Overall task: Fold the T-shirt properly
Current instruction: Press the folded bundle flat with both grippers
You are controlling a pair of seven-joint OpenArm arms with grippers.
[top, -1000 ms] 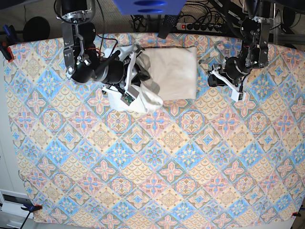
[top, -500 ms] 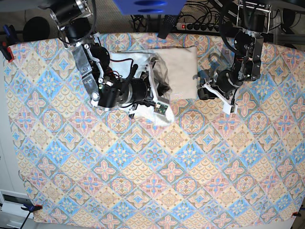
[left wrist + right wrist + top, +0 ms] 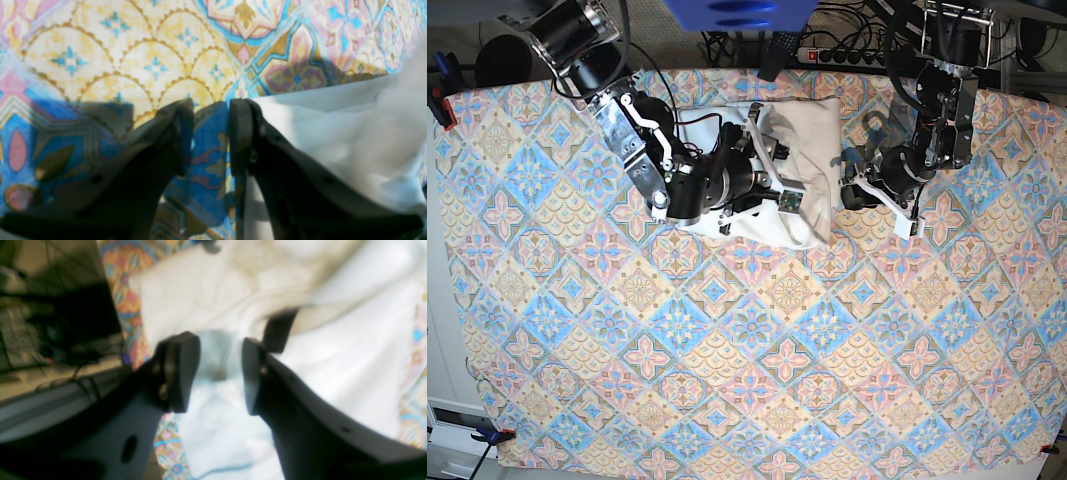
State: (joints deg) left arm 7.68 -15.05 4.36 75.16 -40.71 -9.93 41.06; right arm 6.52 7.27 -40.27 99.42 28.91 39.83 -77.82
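White cotton, the T-shirt [image 3: 812,165] lies folded near the far edge of the patterned tablecloth [image 3: 747,340], its printed side out of sight. In the base view the right arm covers the shirt's near-left part. The right gripper [image 3: 220,373] hangs over the cloth with jaws parted a little; the wrist picture is blurred, and fabric seems to sit behind the gap rather than in it. The left gripper [image 3: 210,133] stands narrowly parted and empty, just beside the shirt's edge [image 3: 333,133].
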